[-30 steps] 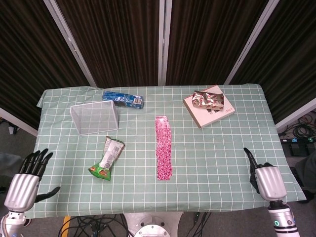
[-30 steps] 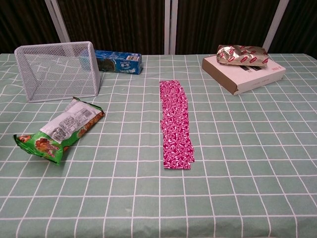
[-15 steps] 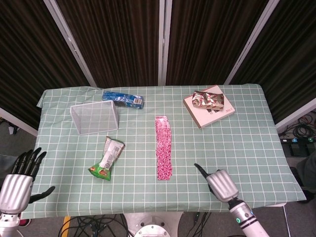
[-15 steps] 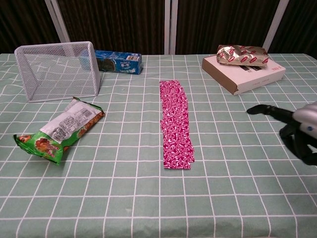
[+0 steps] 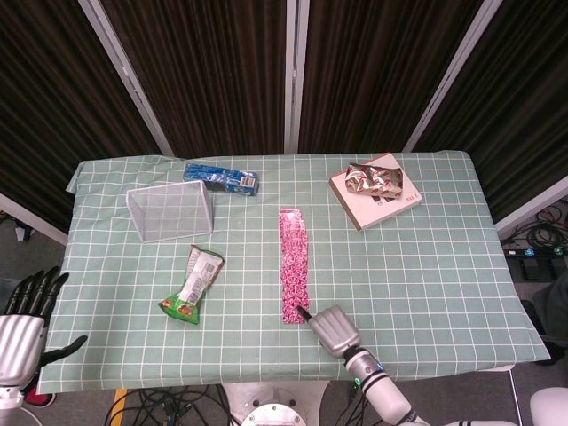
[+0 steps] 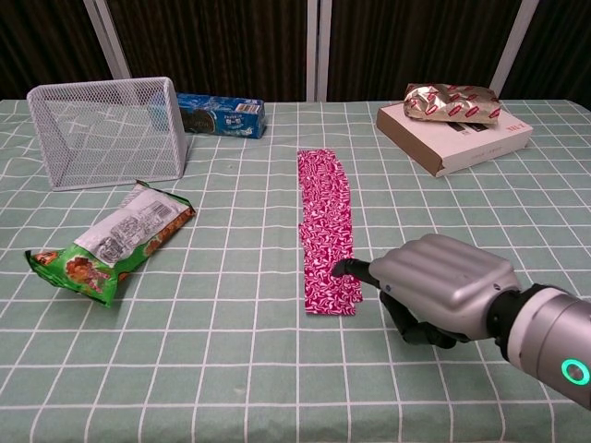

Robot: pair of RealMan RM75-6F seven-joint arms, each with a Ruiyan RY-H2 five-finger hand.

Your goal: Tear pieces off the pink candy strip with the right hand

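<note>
- Sweeping in from the table's right edge over the last second, the right hand (image 6: 441,286) now sits at the near right corner of the pink candy strip (image 6: 327,226), one fingertip stretched onto that corner, the other fingers curled under the palm, nothing held
- Meanwhile the left hand (image 5: 25,317) has stayed nearly still off the near left corner of the table (image 5: 444,257); its fingers are spread and empty
- Left of the strip lies a green snack bag (image 6: 113,242), well apart from it, and behind that a white wire basket (image 6: 104,130) tipped on its side
- A blue biscuit pack (image 6: 220,114) lies just behind the basket toward the far edge
- Far right, a flat box (image 6: 457,137) carries a crumpled foil packet (image 6: 451,100)
- Nothing lies between the right hand and the strip
- Laid flat mid-table, the strip runs lengthwise away from the robot, magenta with a fine white pattern, its near end slightly uneven
</note>
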